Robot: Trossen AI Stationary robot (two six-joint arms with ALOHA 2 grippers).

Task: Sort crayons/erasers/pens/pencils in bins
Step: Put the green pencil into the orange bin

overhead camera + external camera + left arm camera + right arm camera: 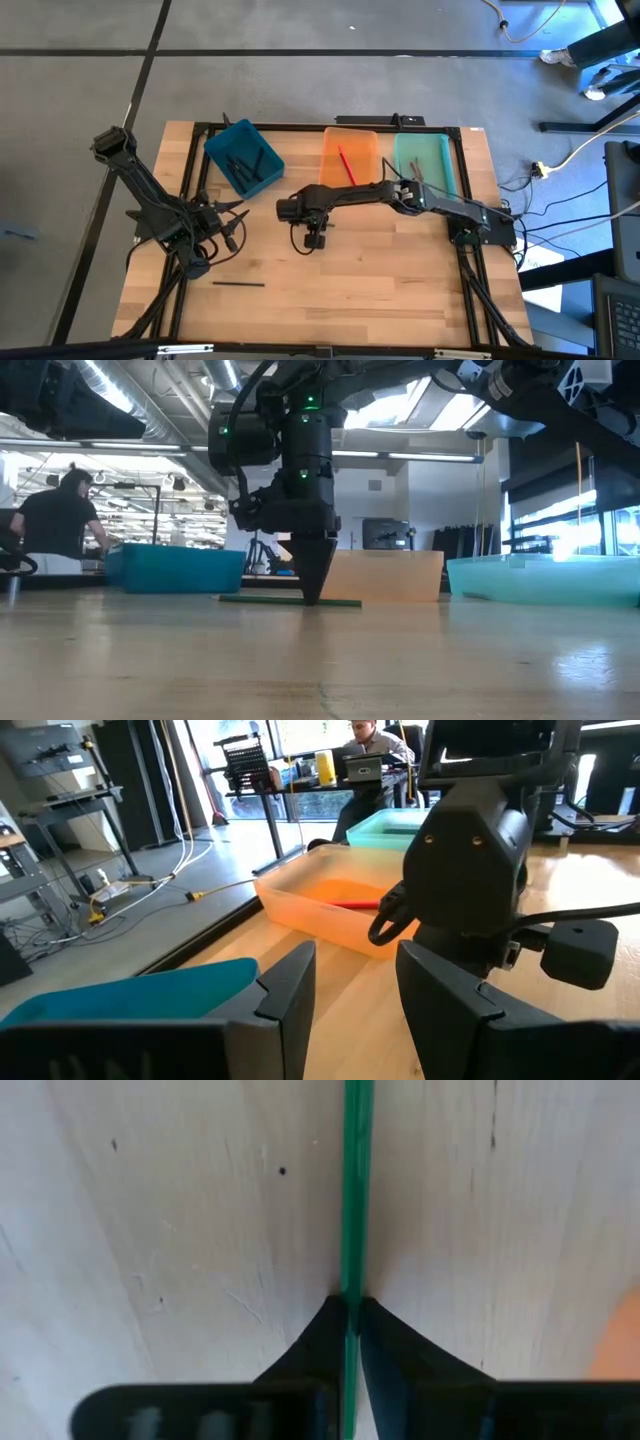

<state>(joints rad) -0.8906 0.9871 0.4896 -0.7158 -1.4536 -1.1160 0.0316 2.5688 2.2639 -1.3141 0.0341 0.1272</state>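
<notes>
Pale matt wooden table (180, 1230); translucent glossy orange plastic bin (330, 910)

My right gripper (350, 1305) is black, and the stick (356, 1190) in it is green, on the pale wood table (180, 1210). Bins: dark teal-blue bin (243, 156) with dark sticks, translucent orange bin (349, 157) with a red stick (346, 164), mint green bin (424, 160). One black stick (238, 283) on the wood.
</notes>
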